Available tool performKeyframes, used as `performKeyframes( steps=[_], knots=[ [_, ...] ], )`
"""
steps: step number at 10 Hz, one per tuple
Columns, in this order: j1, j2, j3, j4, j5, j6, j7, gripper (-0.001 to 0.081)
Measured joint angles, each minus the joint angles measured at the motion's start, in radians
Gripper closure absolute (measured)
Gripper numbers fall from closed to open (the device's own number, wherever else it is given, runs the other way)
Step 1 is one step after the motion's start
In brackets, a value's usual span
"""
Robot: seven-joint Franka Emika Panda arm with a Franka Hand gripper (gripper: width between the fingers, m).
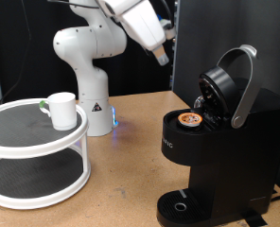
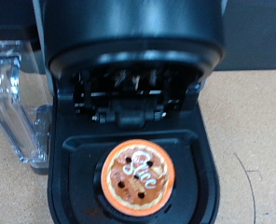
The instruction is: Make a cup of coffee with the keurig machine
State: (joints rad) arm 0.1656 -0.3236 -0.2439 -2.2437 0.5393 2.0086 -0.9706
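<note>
The black keurig machine (image 1: 216, 151) stands at the exterior view's right with its lid (image 1: 225, 90) raised by the silver-grey handle. A small pod with an orange-brown top (image 1: 188, 119) sits in the open chamber; in the wrist view the pod (image 2: 138, 177) lies below the lifted lid (image 2: 133, 37). The white cup (image 1: 61, 110) stands upright on the top tier of a white round shelf at the exterior view's left. My gripper (image 1: 162, 57) hangs in the air above and to the left of the machine, holding nothing I can see. Its fingers do not show in the wrist view.
The white two-tier round shelf (image 1: 26, 175) fills the lower left of the exterior view. The robot's white base (image 1: 88, 85) stands behind it. The machine's round drip tray (image 1: 183, 203) has nothing on it. A clear water tank (image 2: 12, 93) sits beside the machine.
</note>
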Motion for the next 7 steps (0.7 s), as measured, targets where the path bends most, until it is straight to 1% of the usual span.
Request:
performKeyframes(
  steps=[2,3,6,7],
  knots=[
    [0.0,0.0,-0.013,0.044,0.017,-0.04,0.011,0.0004],
    [0.0,0.002,-0.019,0.055,0.021,-0.054,0.011,0.0004],
    [0.002,0.004,-0.014,0.037,0.025,-0.034,0.0,0.0004],
    [0.007,0.006,-0.004,0.035,0.041,-0.03,0.005,0.0004]
  ],
)
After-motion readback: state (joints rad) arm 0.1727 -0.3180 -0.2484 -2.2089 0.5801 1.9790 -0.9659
